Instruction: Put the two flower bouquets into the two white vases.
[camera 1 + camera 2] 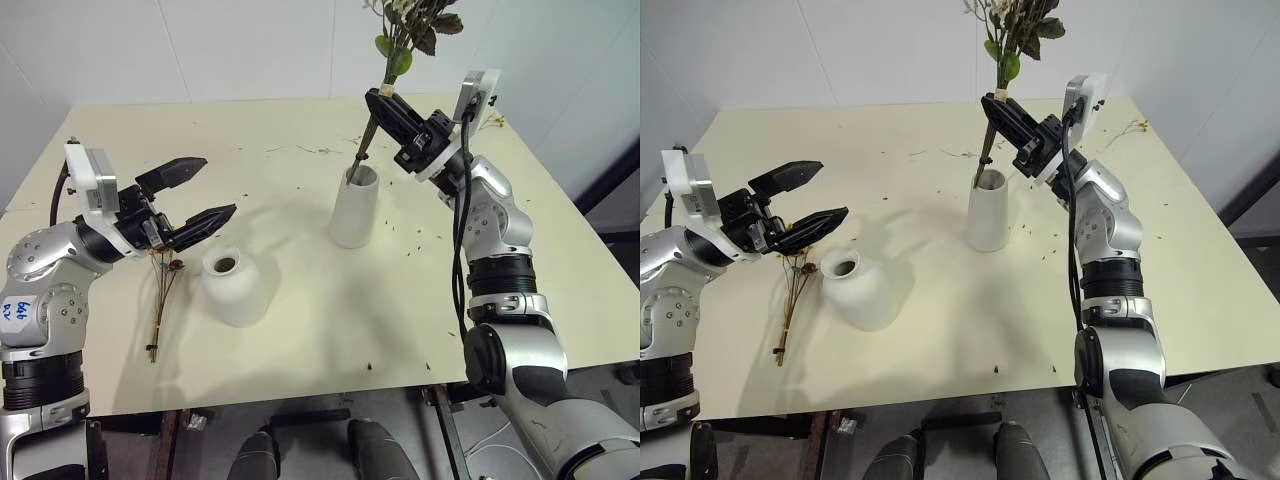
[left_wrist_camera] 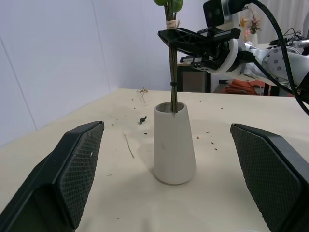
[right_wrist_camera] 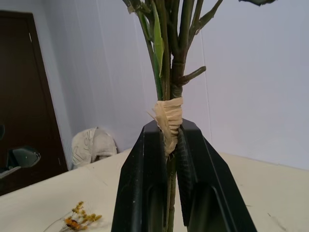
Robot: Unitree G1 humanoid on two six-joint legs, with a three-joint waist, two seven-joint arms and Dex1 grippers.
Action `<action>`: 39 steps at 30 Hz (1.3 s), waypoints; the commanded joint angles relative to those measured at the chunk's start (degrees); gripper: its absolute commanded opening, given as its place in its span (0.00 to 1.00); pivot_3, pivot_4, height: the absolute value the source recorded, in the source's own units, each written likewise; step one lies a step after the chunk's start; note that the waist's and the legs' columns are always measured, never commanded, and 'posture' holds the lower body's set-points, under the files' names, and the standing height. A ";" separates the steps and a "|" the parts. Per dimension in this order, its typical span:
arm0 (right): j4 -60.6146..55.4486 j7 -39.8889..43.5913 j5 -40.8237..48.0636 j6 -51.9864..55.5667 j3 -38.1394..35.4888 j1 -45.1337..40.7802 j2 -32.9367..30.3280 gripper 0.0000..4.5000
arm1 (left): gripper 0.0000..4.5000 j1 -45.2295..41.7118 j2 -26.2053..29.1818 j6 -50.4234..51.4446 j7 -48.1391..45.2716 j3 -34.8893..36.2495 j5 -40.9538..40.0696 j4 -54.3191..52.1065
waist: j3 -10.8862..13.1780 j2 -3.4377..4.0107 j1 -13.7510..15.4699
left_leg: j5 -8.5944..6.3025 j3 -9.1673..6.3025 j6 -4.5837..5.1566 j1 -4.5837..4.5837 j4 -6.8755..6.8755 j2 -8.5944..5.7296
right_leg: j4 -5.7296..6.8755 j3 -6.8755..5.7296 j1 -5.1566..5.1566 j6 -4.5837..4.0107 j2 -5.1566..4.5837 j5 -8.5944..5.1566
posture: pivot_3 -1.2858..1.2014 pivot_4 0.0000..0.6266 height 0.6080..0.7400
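My right gripper (image 1: pixel 378 98) is shut on the stems of the big leafy bouquet (image 1: pixel 405 30), at its tan wrap (image 3: pixel 169 118). The stems slant down, and their lower ends (image 2: pixel 172 77) stand inside the mouth of the tall white vase (image 1: pixel 355 205) at the table's middle. The flower heads run off the top of the head views. The short squat white vase (image 1: pixel 235 285) stands in front and to the left with nothing in it. Beside it the thin bouquet (image 1: pixel 165 290) lies flat on the table. My left gripper (image 1: pixel 216 187) hovers open high above the table, its fingers (image 2: pixel 79 169) wide apart and holding nothing.
The cream table (image 1: pixel 300 330) is sprinkled with petal and twig crumbs (image 1: pixel 320 150) around the tall vase. A small loose yellow sprig (image 1: pixel 492 121) lies near the far right corner. The table's front edge runs close below the short vase.
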 commanded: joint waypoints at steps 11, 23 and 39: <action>3.45 0.13 2.09 1.09 -3.18 -6.84 -1.58 0.00 | 1.00 -0.37 0.11 -0.68 0.33 1.01 -1.22 -1.96 | 0.00 0.01 0.04 | 0.00 0.00 0.00 -0.05 -0.15 0.00 | -0.08 -0.01 -0.09 -0.02 0.00 -0.02 | 0.52 0.24 1.00; 13.22 4.15 -5.94 -8.64 0.19 -4.98 -1.64 0.00 | 1.00 -0.18 0.21 -1.01 0.98 1.90 -1.50 -2.62 | 0.00 0.01 -0.02 | 0.00 0.01 0.00 -0.05 -0.19 0.00 | -0.12 0.00 -0.09 -0.02 0.00 -0.02 | 0.52 0.24 1.00; 4.84 10.88 -6.89 -5.88 1.75 -0.12 -6.04 0.97 | 1.00 1.38 3.94 6.01 7.30 2.40 0.92 -3.39 | 0.01 0.00 0.02 | 0.00 0.00 0.00 -0.05 -0.20 0.00 | -0.10 0.00 -0.09 -0.02 0.00 -0.02 | 0.52 0.24 1.00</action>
